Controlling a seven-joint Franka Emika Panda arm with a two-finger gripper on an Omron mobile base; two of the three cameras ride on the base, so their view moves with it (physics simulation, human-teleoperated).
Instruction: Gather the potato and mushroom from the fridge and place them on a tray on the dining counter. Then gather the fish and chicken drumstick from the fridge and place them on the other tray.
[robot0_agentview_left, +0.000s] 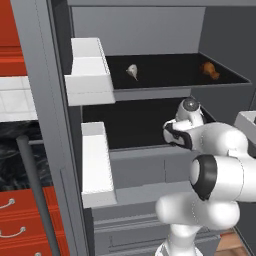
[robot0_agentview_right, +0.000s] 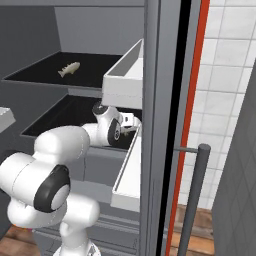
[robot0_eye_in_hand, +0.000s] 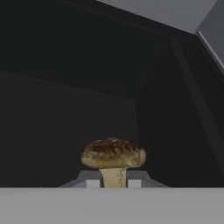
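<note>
Standing upright between the 2 fingertips, the mushroom has its pale stem pinched by the gripper, which is clenched on it. Its brown cap sits just above the tips, inside the dark lower shelf of the fridge, where the arm reaches in. On the upper shelf lie the fish and, well apart from it, the chicken drumstick. White door bins hang at the side.

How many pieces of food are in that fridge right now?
3: a fish and a chicken drumstick on the upper shelf, a mushroom in the gripper lower down. More may be hidden.
</note>
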